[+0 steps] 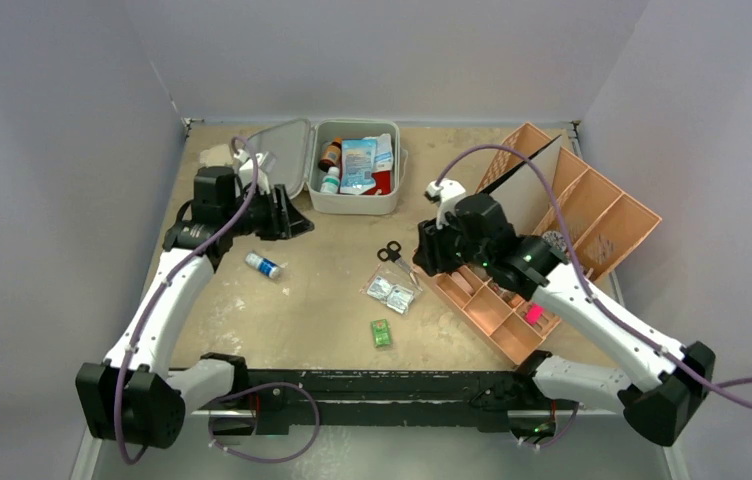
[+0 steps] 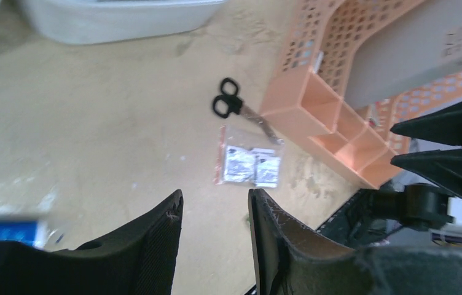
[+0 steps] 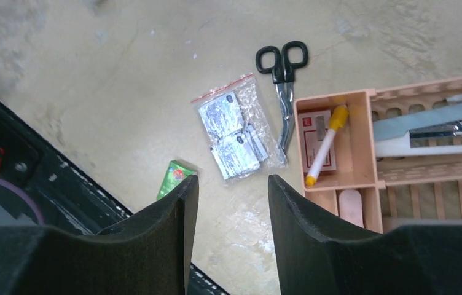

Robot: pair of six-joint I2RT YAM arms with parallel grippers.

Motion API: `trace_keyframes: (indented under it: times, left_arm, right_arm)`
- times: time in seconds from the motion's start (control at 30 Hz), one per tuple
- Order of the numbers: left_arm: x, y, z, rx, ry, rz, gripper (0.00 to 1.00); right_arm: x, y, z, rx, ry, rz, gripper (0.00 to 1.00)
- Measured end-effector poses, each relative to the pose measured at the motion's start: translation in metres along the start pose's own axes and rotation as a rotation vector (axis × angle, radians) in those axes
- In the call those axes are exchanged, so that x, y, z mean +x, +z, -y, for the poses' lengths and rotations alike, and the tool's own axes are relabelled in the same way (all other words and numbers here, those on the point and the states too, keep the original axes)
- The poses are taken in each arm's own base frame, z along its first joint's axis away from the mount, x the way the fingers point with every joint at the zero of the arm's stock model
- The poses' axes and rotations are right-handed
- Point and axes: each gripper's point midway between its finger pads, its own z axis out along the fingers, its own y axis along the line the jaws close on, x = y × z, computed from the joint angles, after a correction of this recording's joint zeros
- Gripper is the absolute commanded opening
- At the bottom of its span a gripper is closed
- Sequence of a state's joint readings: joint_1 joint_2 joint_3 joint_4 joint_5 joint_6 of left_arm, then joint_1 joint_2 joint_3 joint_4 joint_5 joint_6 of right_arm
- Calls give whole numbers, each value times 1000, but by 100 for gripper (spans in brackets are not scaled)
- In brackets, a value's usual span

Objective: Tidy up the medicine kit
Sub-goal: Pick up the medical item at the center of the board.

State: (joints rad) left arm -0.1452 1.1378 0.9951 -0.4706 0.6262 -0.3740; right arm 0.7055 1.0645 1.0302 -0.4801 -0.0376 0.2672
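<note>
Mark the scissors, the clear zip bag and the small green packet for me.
scissors (image 3: 285, 104), right wrist view, its metal blades.
clear zip bag (image 3: 234, 132), right wrist view, its middle.
green packet (image 1: 381, 333), top external view, its middle.

In the left wrist view the kit runs off the top edge and the bottle is just a blur.

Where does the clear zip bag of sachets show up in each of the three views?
Top external: the zip bag lies near the picture's centre, left of the orange tray.
Left wrist: the zip bag is mid-frame, slightly right.
Right wrist: the zip bag is mid-frame.
Shared landmark: the black-handled scissors, right beside the bag in every view.
</note>
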Motion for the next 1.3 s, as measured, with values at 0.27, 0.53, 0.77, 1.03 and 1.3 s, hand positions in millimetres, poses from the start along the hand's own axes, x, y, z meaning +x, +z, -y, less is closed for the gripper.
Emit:
trace_keyframes:
  times: [0.27,0.53,0.77,1.03,1.3]
  left_arm:
    - [8,-45,-34,-279,122,84,42]
    - [-1,-85,-31,-400,231,226,42]
    - [2,-87,-39,-451,227,216,42]
    - [-1,-94,-40,-475,234,243,42]
    - [-1,-96,-42,-492,233,248,42]
  right_arm:
    - [32,59,-30,-26,-177,-167,53]
    - [58,115,-20,15,-261,-312,56]
    - [63,145,-19,11,-323,-369,56]
    - [91,163,-9,12,-370,-474,55]
    - [112,171,3,39,-389,-546,47]
